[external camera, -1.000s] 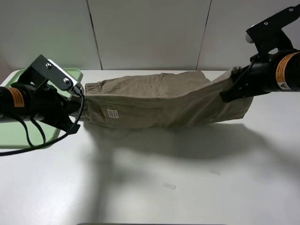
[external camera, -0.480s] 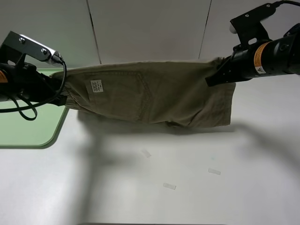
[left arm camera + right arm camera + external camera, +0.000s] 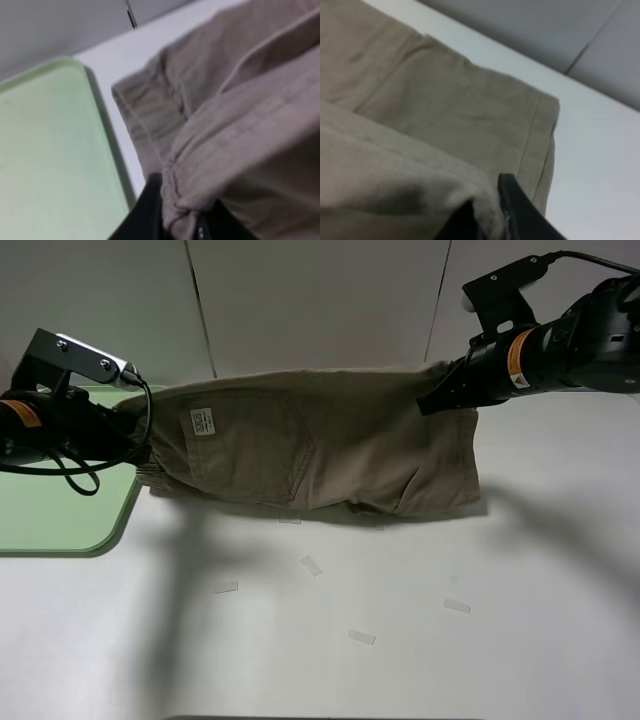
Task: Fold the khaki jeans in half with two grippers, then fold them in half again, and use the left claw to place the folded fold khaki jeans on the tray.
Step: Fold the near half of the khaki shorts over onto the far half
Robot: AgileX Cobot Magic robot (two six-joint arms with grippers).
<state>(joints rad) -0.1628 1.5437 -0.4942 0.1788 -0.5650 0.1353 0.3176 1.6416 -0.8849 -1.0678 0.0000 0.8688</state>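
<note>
Overhead, the khaki jeans (image 3: 320,445) spread across the far half of the white table (image 3: 420,660), pulled taut between the two arms. The gathered waistband was at the left and the leg hems at the right. A small white label (image 3: 203,421) faced up near the waistband end.

The left claw (image 3: 138,443) was clamped tight on the waistband. In the left wrist view its black fingers (image 3: 150,212) pinched a bunched fold of the elastic edge, raising that layer. A lower layer of waistband lay flat on the table beneath it.

The right gripper (image 3: 432,402) was likewise closed on cloth, nipping the top far corner of the leg end. The right wrist view showed a black finger (image 3: 520,212) against a rolled fold of fabric. Under it another layer lay on the table with its stitched hem facing right.

The pale green tray (image 3: 50,525) sat at the left edge of the table and held nothing that showed. Its rounded near corner was clear of the cloth. The lower waistband lay just beside the tray's right rim, on the table rather than in the tray.

Several small pale strips (image 3: 311,565) were scattered on the table nearer than the jeans, apart from them. A broad shadow fell under the raised cloth.
</note>
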